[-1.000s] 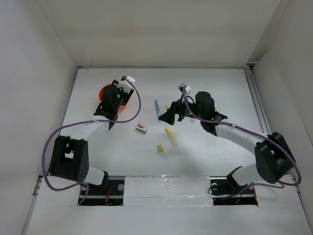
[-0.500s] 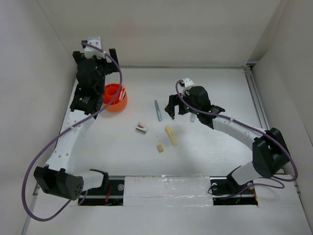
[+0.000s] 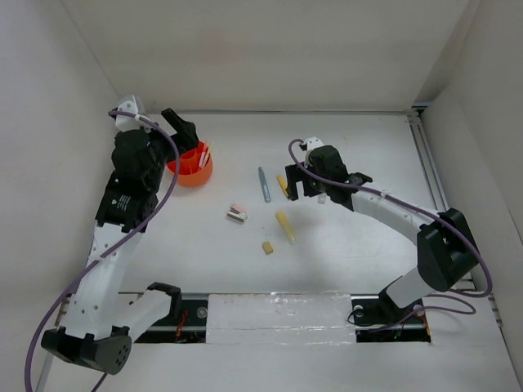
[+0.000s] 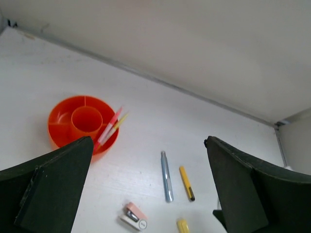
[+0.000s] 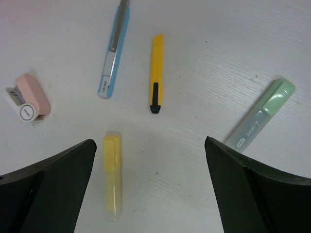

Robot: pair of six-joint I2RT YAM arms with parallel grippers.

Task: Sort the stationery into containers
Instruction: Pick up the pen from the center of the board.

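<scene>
Two pens [image 4: 111, 130] lean in orange cup [image 4: 52, 127] outer compartment; left claw [image 4: 148, 140], right claw [image 5: 150, 141] wide, empty.

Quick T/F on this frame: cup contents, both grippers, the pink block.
1. The round orange plastic cup has two thin pens leaning out of it. True.
2. The right gripper is shut on the yellow pen with the black tip. False: its jaws are open and empty.
3. The small pink-grey block lies in the cup. False: it lies on the white table.
4. The left gripper is open, holding nothing. True.
</scene>
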